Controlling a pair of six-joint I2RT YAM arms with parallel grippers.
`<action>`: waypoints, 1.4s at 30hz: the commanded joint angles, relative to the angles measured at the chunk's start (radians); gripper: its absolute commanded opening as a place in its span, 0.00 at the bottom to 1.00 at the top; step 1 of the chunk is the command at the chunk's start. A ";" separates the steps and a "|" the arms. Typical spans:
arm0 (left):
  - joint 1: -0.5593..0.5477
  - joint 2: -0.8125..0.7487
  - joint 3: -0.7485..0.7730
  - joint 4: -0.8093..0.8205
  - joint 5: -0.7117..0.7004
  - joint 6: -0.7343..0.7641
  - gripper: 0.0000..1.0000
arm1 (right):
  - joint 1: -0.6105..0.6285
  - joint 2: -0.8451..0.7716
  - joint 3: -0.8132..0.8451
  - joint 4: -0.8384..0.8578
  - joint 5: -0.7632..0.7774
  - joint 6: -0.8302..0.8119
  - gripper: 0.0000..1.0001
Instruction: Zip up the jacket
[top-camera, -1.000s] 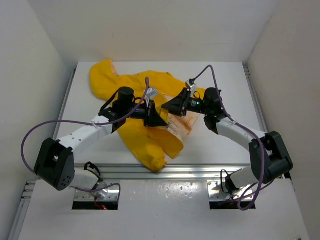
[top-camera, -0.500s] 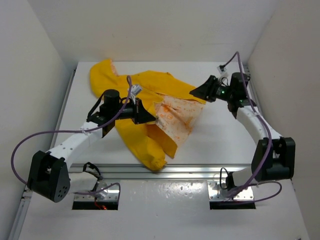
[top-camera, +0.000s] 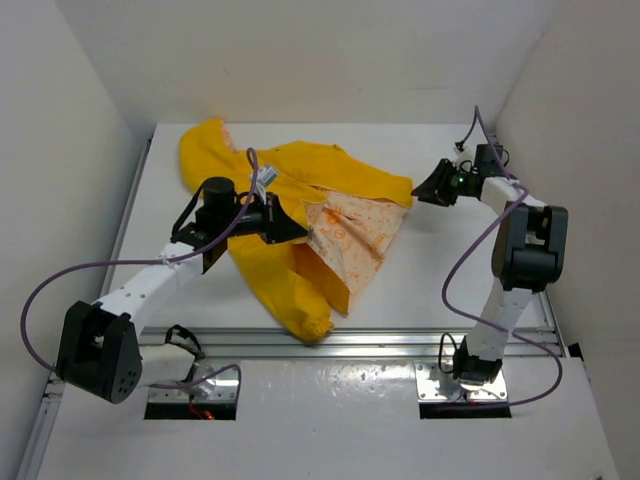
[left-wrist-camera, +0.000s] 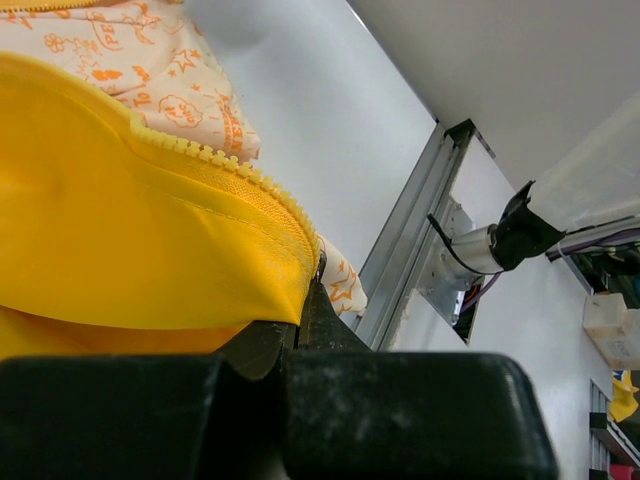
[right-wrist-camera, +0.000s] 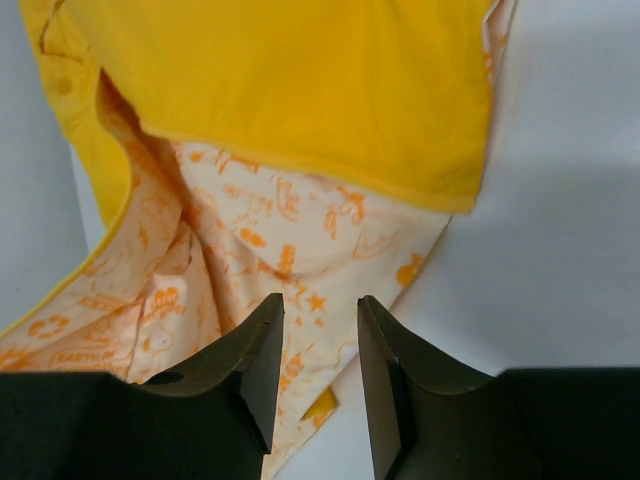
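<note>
White table (top-camera: 440, 270), white walls (top-camera: 300, 50); yellow jacket (top-camera: 265, 275) lies open.

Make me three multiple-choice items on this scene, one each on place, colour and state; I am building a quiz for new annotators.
1. Where does the left gripper grip the jacket?
A. the hood
B. the zipper edge
C. a sleeve cuff

2. What colour is the print on the lining?
A. blue
B. green
C. orange

3. What is the state of the right gripper?
A. open, holding nothing
B. shut on the jacket
C. shut on a cable

Answers:
1 B: the left wrist view shows the toothed yellow edge pinched in the jaws.
2 C: orange patterns on pale cream.
3 A: its fingers stand apart with only cloth below them.
</note>
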 joint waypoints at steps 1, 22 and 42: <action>0.022 0.018 0.039 0.037 0.011 0.006 0.00 | 0.004 0.062 0.140 -0.006 0.031 -0.032 0.36; 0.050 0.096 0.076 0.055 0.020 -0.022 0.00 | 0.005 0.409 0.451 -0.024 0.114 -0.052 0.39; 0.050 0.124 0.076 0.055 0.038 -0.022 0.00 | 0.009 0.380 0.324 0.059 -0.085 0.072 0.00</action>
